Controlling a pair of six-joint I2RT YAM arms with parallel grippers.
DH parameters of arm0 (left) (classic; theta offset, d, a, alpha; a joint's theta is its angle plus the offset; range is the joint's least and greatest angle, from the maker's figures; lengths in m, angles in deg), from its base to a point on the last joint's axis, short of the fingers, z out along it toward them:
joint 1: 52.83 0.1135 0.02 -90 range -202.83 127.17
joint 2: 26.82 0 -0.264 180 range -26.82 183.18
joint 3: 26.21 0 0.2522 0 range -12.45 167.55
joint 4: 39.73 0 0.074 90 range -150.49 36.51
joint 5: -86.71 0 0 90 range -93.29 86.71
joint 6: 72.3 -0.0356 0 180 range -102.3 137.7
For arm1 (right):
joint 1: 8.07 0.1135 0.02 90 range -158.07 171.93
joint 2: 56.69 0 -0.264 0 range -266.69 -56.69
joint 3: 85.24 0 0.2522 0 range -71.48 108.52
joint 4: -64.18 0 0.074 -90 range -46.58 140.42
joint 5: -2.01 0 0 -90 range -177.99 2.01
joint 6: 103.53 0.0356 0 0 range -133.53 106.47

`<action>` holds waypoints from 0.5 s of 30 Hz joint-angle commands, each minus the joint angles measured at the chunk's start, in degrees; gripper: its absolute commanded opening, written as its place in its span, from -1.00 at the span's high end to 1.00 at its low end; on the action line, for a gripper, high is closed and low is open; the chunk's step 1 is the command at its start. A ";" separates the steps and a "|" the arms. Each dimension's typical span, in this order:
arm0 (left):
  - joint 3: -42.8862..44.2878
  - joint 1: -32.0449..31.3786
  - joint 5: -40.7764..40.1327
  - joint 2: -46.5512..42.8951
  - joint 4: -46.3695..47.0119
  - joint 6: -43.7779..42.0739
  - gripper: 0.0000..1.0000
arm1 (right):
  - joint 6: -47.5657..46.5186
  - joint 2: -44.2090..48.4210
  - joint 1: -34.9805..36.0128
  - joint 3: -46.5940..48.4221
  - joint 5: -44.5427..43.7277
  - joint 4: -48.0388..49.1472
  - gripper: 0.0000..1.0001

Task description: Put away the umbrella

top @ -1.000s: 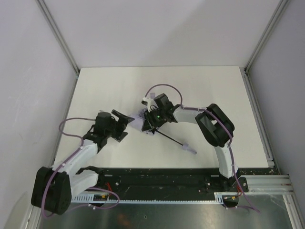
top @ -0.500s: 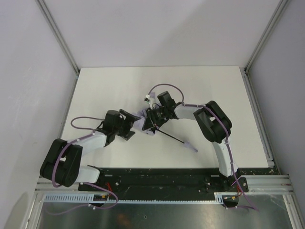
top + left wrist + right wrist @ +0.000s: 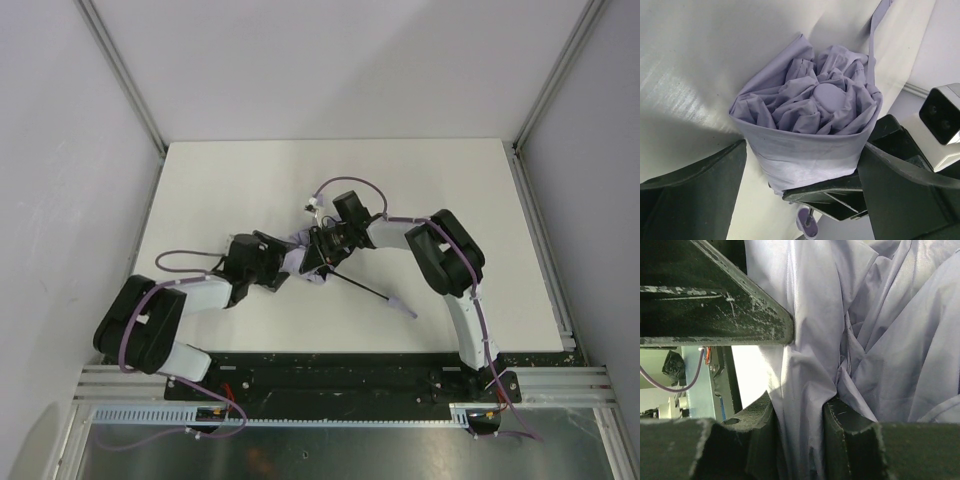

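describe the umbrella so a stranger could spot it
On the white table, find where the left gripper and right gripper meet. The umbrella is the bunched lavender-grey fabric between them, the only thing with a thin black shaft ending in a small handle.

The umbrella [image 3: 810, 125] has plain pale lavender-grey fabric with no print, its thin shaft [image 3: 362, 290] is black, and the small handle [image 3: 403, 307] at the near right is the same lavender. The left gripper [image 3: 802, 165] and the right gripper [image 3: 322, 252] are black with some scuffed grey marks. The cables [image 3: 345, 182] are purple and the table [image 3: 220, 190] is plain white
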 commanded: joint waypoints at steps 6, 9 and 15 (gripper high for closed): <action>0.35 -2.56 -2.75 8.55 0.71 3.71 -0.51 | 0.54 -5.89 0.49 -3.14 -2.29 -10.95 1.00; 0.03 -2.53 -5.02 8.06 2.33 2.44 -0.19 | 0.01 -5.67 0.48 -3.06 -1.55 -11.40 1.00; -0.45 -2.61 -6.88 6.95 3.73 0.14 0.65 | -0.16 -5.48 0.87 -2.62 -0.22 -11.27 1.00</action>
